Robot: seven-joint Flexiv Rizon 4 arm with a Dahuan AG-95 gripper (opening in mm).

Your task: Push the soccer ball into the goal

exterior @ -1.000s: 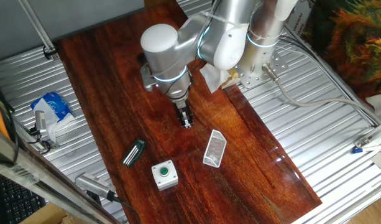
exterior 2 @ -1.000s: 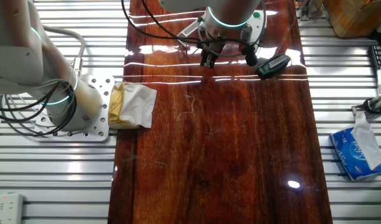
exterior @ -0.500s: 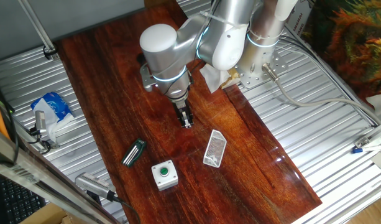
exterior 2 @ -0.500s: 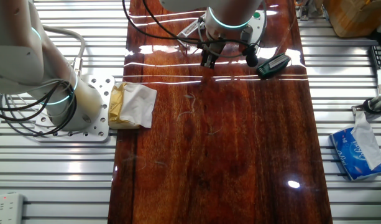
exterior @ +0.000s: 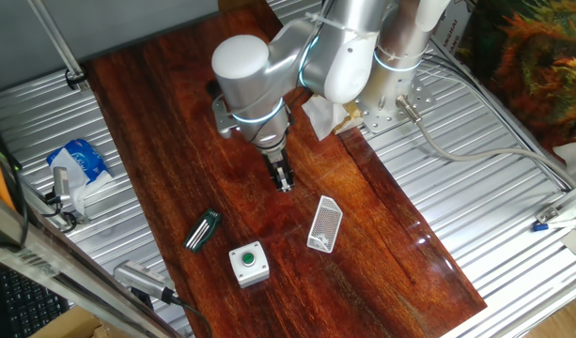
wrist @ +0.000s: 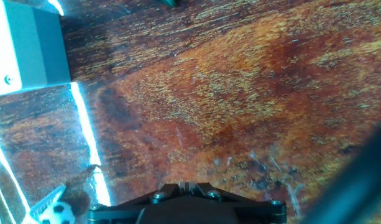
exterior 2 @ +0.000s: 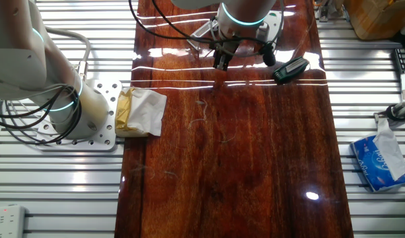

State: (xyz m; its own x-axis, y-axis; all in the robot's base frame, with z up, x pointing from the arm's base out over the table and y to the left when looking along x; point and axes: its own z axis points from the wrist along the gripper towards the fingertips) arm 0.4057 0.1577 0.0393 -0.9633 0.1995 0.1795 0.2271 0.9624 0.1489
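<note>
My gripper (exterior: pixel 285 184) is shut and empty, its tips just above the wooden table (exterior: pixel 156 113). It also shows in the other fixed view (exterior 2: pixel 220 65). The goal (exterior: pixel 323 224), a small white mesh frame, lies flat on the table to the lower right of the gripper. In the hand view the soccer ball (wrist: pixel 58 213) sits at the bottom left edge, right beside a white corner of the goal (wrist: pixel 43 203), left of my gripper (wrist: pixel 188 186). I cannot make out the ball in the fixed views.
A white box with a green button (exterior: pixel 249 263) and a dark green-striped clip (exterior: pixel 202 230) lie on the near side of the table. Crumpled paper (exterior 2: pixel 141 111) sits by the robot base. A blue tissue pack (exterior: pixel 78 160) lies off the table.
The gripper has barely moved, shifting only slightly. Nothing else has changed.
</note>
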